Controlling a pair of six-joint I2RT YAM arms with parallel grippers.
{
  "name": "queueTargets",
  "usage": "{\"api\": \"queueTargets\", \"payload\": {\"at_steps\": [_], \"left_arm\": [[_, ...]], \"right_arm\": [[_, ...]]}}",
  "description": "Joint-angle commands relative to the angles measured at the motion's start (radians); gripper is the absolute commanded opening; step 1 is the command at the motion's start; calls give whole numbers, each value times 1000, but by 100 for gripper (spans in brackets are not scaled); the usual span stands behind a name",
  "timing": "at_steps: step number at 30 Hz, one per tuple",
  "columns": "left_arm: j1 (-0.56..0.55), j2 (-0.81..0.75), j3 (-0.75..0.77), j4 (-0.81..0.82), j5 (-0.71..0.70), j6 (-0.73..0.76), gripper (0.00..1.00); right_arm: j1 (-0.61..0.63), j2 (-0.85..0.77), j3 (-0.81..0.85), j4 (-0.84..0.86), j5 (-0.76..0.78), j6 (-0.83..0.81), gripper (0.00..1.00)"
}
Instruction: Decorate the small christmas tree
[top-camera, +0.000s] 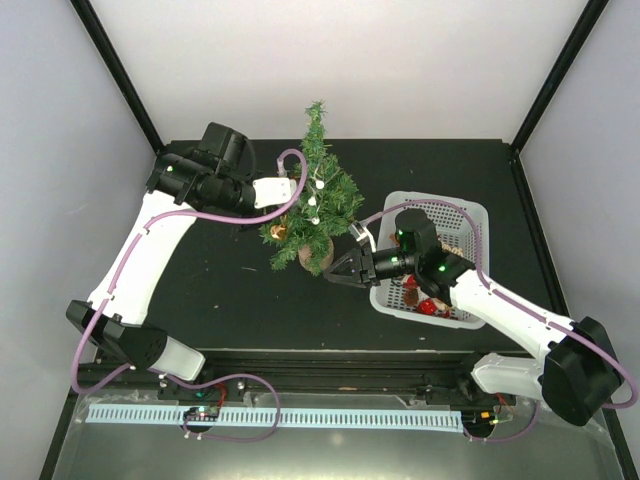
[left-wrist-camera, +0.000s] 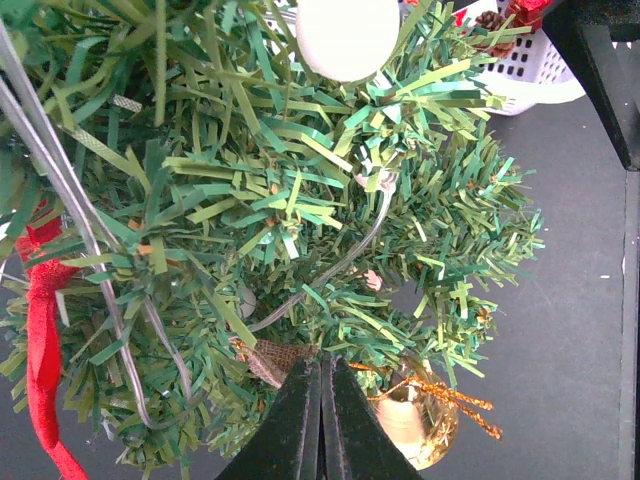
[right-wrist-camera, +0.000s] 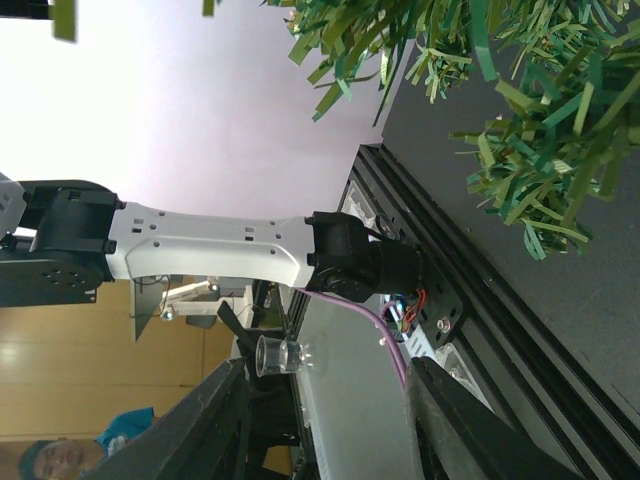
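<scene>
The small christmas tree (top-camera: 320, 195) stands mid-table on its brown pot (top-camera: 313, 256). It fills the left wrist view (left-wrist-camera: 260, 200) and its branch tips show in the right wrist view (right-wrist-camera: 520, 150). My left gripper (top-camera: 284, 222) reaches into its lower left branches. Its jaws (left-wrist-camera: 322, 368) are closed together, and the glitter string of a gold bell (left-wrist-camera: 420, 425) starts right at their tips. My right gripper (top-camera: 335, 268) is open and empty just right of the pot, its fingers (right-wrist-camera: 225, 420) partly spread.
A white basket (top-camera: 470, 215) at the right holds red ornaments (top-camera: 425, 305) and a pine cone (left-wrist-camera: 490, 20). A white ball (left-wrist-camera: 347, 35), a red ribbon (left-wrist-camera: 40, 330) and a grey wire (left-wrist-camera: 330, 270) hang in the tree.
</scene>
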Motion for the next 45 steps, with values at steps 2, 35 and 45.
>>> {"api": "queueTargets", "payload": {"at_steps": [2,35,45], "left_arm": [[4,4,-12,31,7,14,2],[0,-54,-152,82,-17,-30,2],[0,-63,-153,106,-26,-65,7]], "right_arm": [[-4,-6,-3,21,-2,-1,45],[-3,12,-6,62,-2,23,45],[-3,9,-9,66,-4,26,45]]}}
